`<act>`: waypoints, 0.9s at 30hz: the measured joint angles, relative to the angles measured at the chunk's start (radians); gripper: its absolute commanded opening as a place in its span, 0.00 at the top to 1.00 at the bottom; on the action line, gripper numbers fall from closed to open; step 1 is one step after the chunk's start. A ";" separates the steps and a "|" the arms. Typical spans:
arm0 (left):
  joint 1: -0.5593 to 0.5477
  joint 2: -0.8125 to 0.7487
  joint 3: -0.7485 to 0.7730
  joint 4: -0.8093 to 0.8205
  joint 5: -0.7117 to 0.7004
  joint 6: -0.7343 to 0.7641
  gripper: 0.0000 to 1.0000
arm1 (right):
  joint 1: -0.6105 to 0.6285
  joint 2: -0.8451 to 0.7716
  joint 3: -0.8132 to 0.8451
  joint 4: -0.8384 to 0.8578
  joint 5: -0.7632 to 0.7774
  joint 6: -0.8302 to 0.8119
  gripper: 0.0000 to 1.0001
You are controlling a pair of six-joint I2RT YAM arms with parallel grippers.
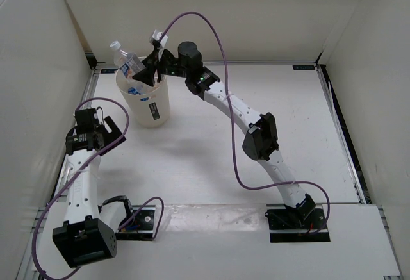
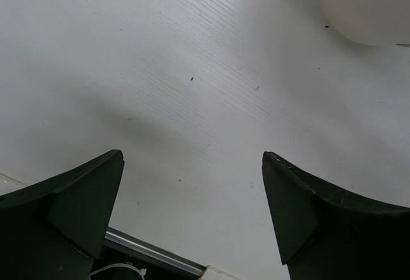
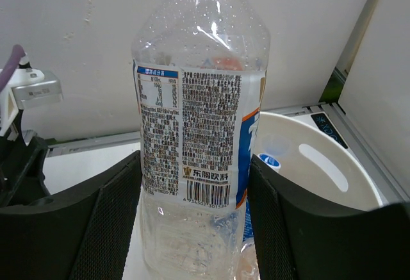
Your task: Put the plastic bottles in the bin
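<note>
My right gripper (image 1: 145, 74) is shut on a clear plastic bottle (image 1: 125, 59) with a white cap and a pale printed label, holding it tilted just over the rim of the cream-white bin (image 1: 150, 107) at the back left. In the right wrist view the bottle (image 3: 192, 132) fills the space between both pads of this gripper (image 3: 194, 164). Behind it lies the bin's rim (image 3: 307, 139), with a blue cap (image 3: 269, 161) showing inside. Another bottle (image 1: 136, 88) lies in the bin. My left gripper (image 1: 102, 126) stands open and holds nothing, near the left edge, its jaws (image 2: 192, 155) wide above bare table.
White walls enclose the table on the left, back and right; the bin stands close to the back left corner. The bin's side (image 2: 371, 4) shows at the top right of the left wrist view. A purple cable (image 1: 211, 30) loops above the right arm.
</note>
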 measured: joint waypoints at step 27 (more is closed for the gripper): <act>0.000 0.000 0.000 0.008 0.022 -0.001 0.00 | 0.002 0.002 0.014 0.051 0.265 0.010 0.10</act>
